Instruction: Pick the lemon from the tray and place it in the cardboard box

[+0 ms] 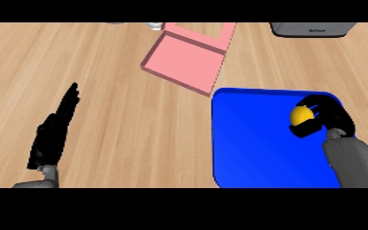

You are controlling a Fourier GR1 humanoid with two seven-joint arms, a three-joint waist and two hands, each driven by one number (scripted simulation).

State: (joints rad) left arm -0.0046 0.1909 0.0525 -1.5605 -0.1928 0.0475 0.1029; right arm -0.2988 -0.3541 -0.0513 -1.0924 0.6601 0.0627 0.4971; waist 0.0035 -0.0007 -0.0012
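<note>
The black fingers and thumb of the right hand are curled round a small, smooth yellow lemon, closing on it from above and below so that only its left face shows between them. The fruit looks rounded and evenly bright, with no marks I can make out. Behind the hand, the grey right forearm comes up from the lower right edge.

Lemon and hand sit over the right part of a flat, bright blue tray with rounded corners; I cannot tell whether the lemon is touching the tray's surface or lifted just off it. Nothing else lies on the tray.

Up and to the left of the tray, well apart from the lemon, is the pink, shallow, open cardboard box, set at an angle with its flaps standing up at the far side. Its near corner comes close to the tray's top left corner.

Far over at the lower left, the left hand rests above the light wooden counter, fingers straight and together, holding nothing.

A grey appliance sits at the top right edge.
</note>
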